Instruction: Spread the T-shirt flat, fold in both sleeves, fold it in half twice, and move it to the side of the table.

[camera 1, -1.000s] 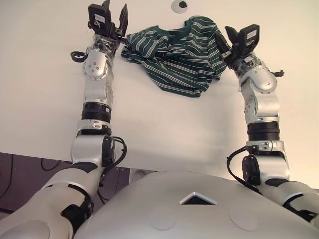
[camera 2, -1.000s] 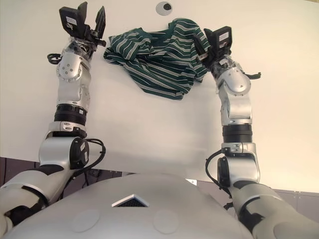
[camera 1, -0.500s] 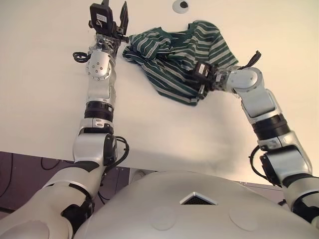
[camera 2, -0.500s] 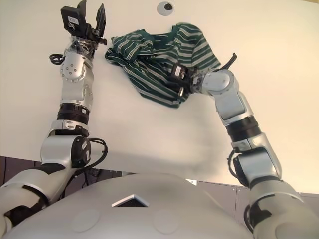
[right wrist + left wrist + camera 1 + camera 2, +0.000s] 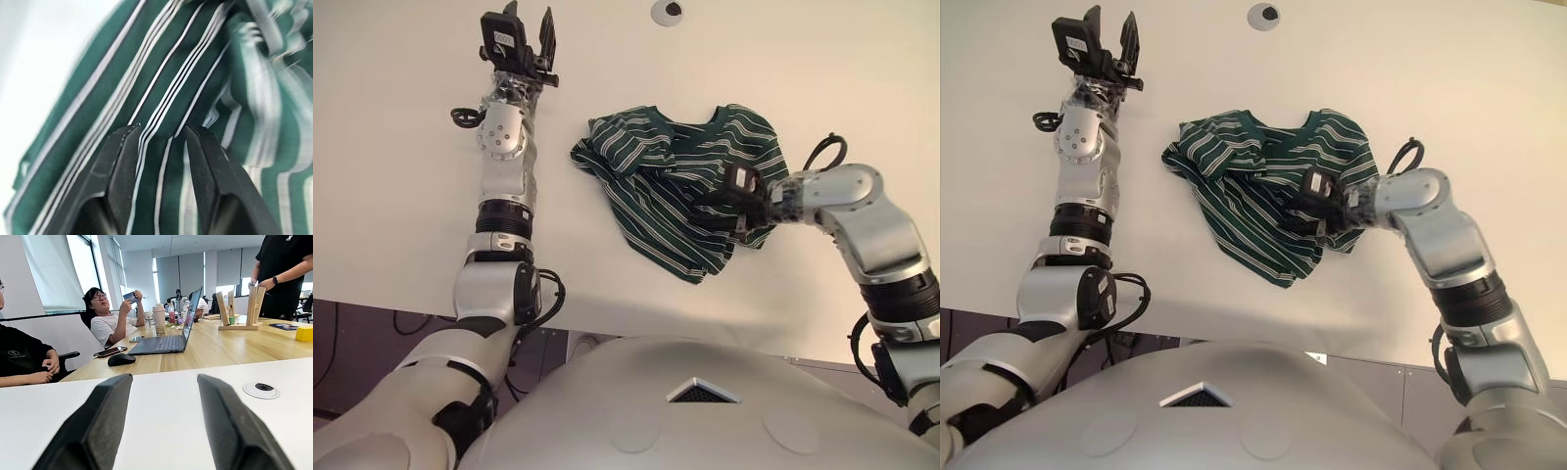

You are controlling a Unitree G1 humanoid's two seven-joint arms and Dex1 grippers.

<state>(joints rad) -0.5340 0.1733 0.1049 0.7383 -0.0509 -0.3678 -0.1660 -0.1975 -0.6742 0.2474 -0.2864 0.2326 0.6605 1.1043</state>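
Note:
The green striped T-shirt (image 5: 656,176) lies crumpled on the white table (image 5: 401,166), right of centre. Its collar points away from me and a loose corner trails toward the near edge. My right gripper (image 5: 710,208) lies low over the shirt's right half and is partly open. In the right wrist view the fingers (image 5: 122,161) stand apart over striped cloth (image 5: 161,88). My left gripper (image 5: 521,27) is raised at the far left of the table, open and holding nothing. It stands well apart from the shirt, with bare table beyond its fingertips (image 5: 117,387).
A round cable grommet (image 5: 667,11) sits in the tabletop beyond the shirt. The table's near edge (image 5: 607,328) runs just in front of my chest. Past the table stands a wooden desk (image 5: 234,340) with a laptop and seated people.
My right gripper swung from the shirt's far right side onto its near part and dragged the shirt toward me, away from the left gripper. The left gripper stayed open at the far left.

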